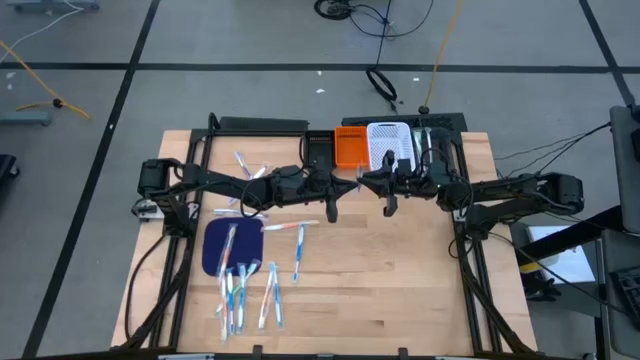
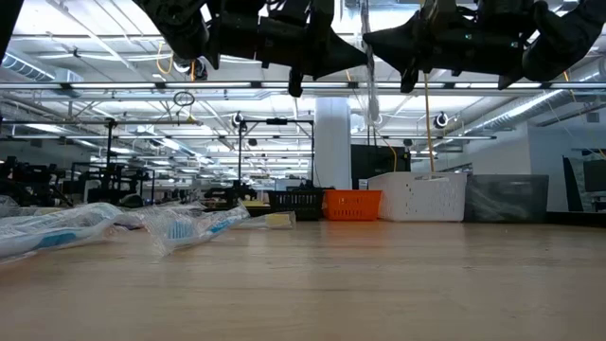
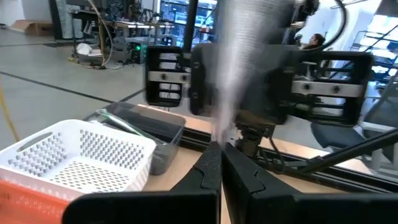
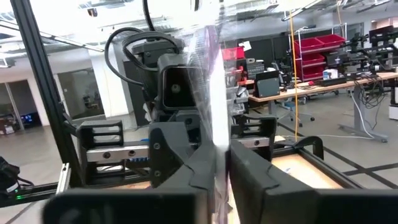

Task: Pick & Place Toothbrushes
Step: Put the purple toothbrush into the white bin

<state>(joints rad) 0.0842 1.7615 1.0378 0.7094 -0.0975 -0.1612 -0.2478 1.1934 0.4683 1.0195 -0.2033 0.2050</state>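
Both grippers meet high over the table's middle, in front of the bins. Between them a toothbrush (image 1: 359,179) in a clear wrapper stands upright, clear of the table, its lower end (image 2: 368,104) hanging below the fingers. My left gripper (image 3: 221,149) and my right gripper (image 4: 222,149) are both shut on it, facing each other. Several more toothbrushes (image 1: 245,290) lie on and around a dark blue mat (image 1: 233,247) at the near left. Others (image 1: 250,166) lie farther back. My left gripper pinches the wrapped toothbrush (image 3: 222,132) between its two fingers, coming level from the table's left and lying across it. The toothbrush rises upright above the fingers, clear of the table. Which part of its length is held does not show. My right gripper pinches the same toothbrush's clear wrapper (image 4: 217,134) between its two fingers, coming from the table's right with the fingers slanting slightly up and lying across it. The toothbrush stands upright in the hold, reaching above the fingers.
A black bin (image 1: 320,150), an orange bin (image 1: 349,147) and a white perforated bin (image 1: 389,145) stand in a row at the far edge, just behind the grippers. The black frame rails (image 1: 470,270) run along both table sides. Bare wood (image 1: 390,280) lies at the near right.
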